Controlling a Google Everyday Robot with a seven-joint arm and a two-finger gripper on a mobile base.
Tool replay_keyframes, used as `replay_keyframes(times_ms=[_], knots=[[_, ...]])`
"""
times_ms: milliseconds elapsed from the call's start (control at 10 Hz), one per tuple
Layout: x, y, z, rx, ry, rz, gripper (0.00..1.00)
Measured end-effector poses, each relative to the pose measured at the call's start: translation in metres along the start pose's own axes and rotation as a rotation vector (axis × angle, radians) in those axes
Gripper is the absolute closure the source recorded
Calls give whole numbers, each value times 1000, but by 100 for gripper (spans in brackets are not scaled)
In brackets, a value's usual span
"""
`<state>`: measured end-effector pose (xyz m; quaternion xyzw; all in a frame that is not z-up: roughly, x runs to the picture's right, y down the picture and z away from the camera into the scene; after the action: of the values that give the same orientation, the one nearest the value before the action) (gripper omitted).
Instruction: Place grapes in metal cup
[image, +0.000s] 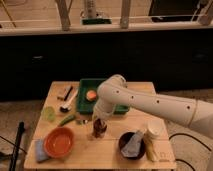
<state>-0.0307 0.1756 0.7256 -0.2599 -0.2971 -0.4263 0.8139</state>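
My gripper (98, 124) points down at the end of the white arm, over the middle of the wooden table (115, 155). It is opening to let go of the grapes (99, 130), a dark reddish bunch that hangs upright just above the table. A small grey object (83, 120) just left of the gripper looks like the metal cup. It is small and partly hidden, so I cannot be sure. The grapes are beside it, not in it.
A green tray (107, 107) with an orange fruit (91, 95) lies behind the arm. A pale green cup (48, 113), a green vegetable (67, 120) and an orange bowl (59, 141) are at left. A dark bowl (131, 144) and a white cup (153, 130) are at right.
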Motion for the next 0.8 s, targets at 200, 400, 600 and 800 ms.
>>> replay_keyframes(times_ms=[200, 400, 600, 800], knots=[[1, 0, 0, -4, -2, 1, 40], [3, 1, -1, -7, -6, -2, 22], [4, 1, -1, -6, -9, -3, 20], [5, 1, -1, -1, -16, -9, 20]])
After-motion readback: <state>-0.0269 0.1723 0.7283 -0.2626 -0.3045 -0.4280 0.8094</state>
